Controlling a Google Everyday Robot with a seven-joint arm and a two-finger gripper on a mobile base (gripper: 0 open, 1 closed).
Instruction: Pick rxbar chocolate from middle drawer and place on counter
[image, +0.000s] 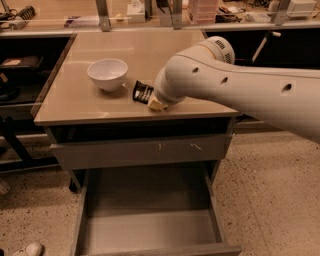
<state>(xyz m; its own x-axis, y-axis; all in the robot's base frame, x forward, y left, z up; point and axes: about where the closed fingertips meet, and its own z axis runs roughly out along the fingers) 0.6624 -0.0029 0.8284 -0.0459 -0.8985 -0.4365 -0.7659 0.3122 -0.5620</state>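
Camera view: the rxbar chocolate (143, 92) is at the near middle of the counter (150, 45), tilted, just right of a white bowl (107, 74). The gripper (156, 103) is at the bar's right end, mostly hidden by the arm (240, 92). Whether it is clamped or spread I cannot tell. The middle drawer (145, 232) stands pulled out below. The bar looks light, flat and slick-wrapped, probably slightly bendy, so it is best pinched across its narrow width.

Arm (235, 87) outstretched, hand (156, 104) apparently tucked beneath its far end
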